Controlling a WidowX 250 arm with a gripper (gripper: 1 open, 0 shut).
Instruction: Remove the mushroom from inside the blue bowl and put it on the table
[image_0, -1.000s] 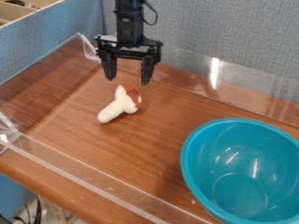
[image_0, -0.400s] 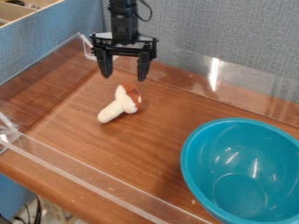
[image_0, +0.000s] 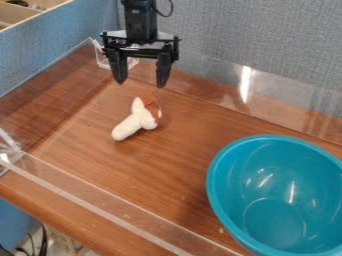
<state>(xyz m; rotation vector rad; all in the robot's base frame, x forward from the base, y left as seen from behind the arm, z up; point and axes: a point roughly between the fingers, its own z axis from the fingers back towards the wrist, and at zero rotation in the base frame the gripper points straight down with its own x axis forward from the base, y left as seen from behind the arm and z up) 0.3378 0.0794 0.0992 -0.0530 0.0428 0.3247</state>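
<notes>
Claw (image_0: 140, 76) open above mushroom (image_0: 138, 118), cap pointing toward upper right.

Grey textured backdrop and pale-rimmed wooden box noted

A grey, finely textured upright panel (image_0: 254, 35) spans the rear and continues to the right edge of the view. On the left stands a blue textured side panel (image_0: 54, 65), meeting the grey one at a rear corner. At upper left, a light wooden open-topped box (image_0: 30, 14) is partly in view, its contents too cropped to identify. At lower left, dark cables (image_0: 42, 243) run down beside a blue surface (image_0: 14, 222). Lighting is even; its source is out of view.
</notes>
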